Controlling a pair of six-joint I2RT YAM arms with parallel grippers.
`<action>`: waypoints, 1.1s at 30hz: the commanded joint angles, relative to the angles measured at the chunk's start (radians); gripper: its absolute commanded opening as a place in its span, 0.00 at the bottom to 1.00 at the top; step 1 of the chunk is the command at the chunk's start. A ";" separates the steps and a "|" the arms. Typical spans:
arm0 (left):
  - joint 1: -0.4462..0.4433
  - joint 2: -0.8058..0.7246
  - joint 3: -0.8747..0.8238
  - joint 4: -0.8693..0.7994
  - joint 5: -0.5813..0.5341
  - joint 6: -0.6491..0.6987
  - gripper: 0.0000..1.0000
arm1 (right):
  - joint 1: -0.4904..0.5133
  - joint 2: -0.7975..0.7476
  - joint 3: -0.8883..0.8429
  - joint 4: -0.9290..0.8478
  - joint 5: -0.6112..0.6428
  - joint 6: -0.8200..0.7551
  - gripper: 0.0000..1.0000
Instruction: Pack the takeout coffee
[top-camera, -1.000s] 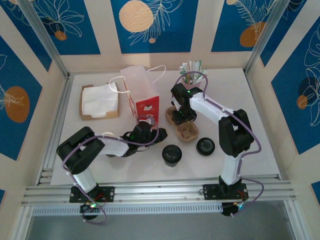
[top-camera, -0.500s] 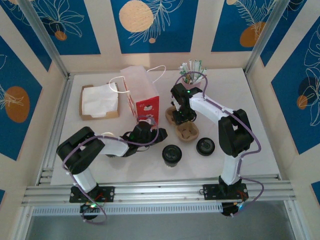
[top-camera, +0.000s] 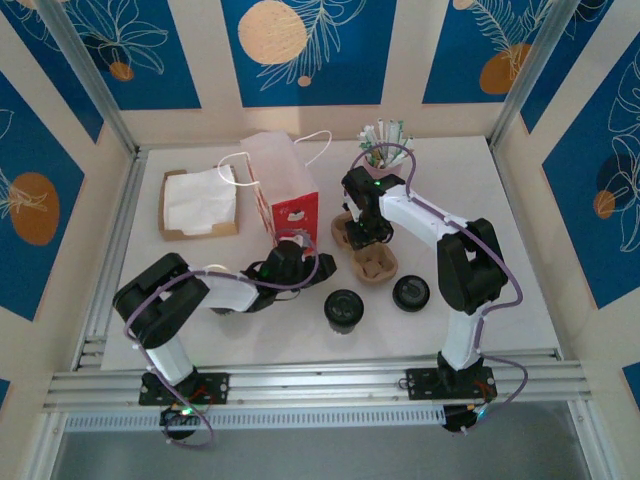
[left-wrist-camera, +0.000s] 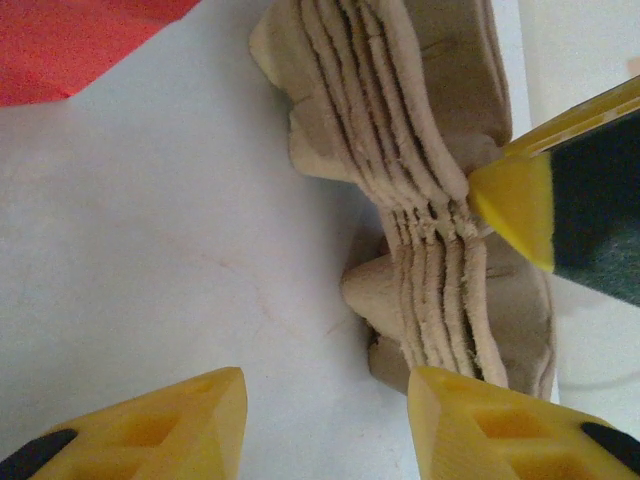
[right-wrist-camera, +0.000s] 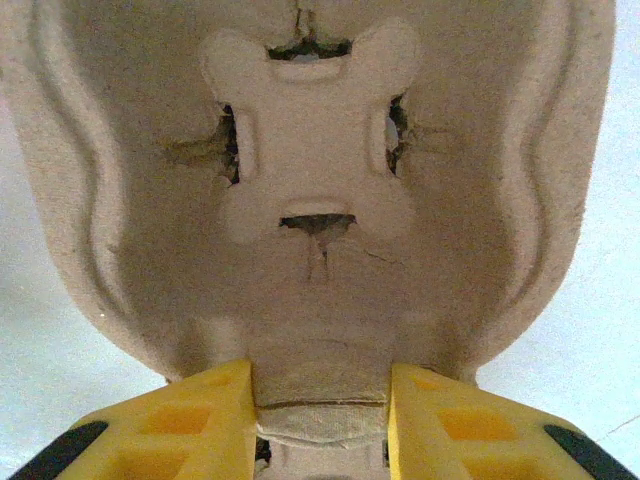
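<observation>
Evidently untouched, the small dark-banded paper takeout coffee cup (top-camera: 343, 310) with round black lid stands on the white bench (top-camera: 470, 190), lower centre of the overhead view, clear of both tools. Above it the right tool (right-wrist-camera: 320, 385) pinches the waist of a stack of brown moulded-pulp cup carriers (right-wrist-camera: 310, 200), probably to peel one off as the cup's seat; how many layers is unclear. The left tool (left-wrist-camera: 325, 405) hangs half open, empty, beside the stack, likely to steady it.

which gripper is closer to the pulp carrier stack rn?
Right. The right gripper is on the pulp carrier stack, with its fingers touching both sides of the stack's waist. The left gripper sits open just beside the stack, toward the bag.
</observation>
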 joint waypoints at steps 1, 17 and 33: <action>0.008 0.009 0.029 0.023 0.006 0.006 0.47 | 0.004 -0.051 0.011 -0.037 -0.030 0.024 0.36; 0.006 0.039 0.051 0.079 0.017 -0.016 0.50 | -0.018 -0.130 -0.035 -0.036 -0.081 0.068 0.36; -0.096 -0.302 0.150 -0.476 -0.182 0.178 0.81 | -0.084 -0.348 -0.064 -0.026 -0.128 0.121 0.36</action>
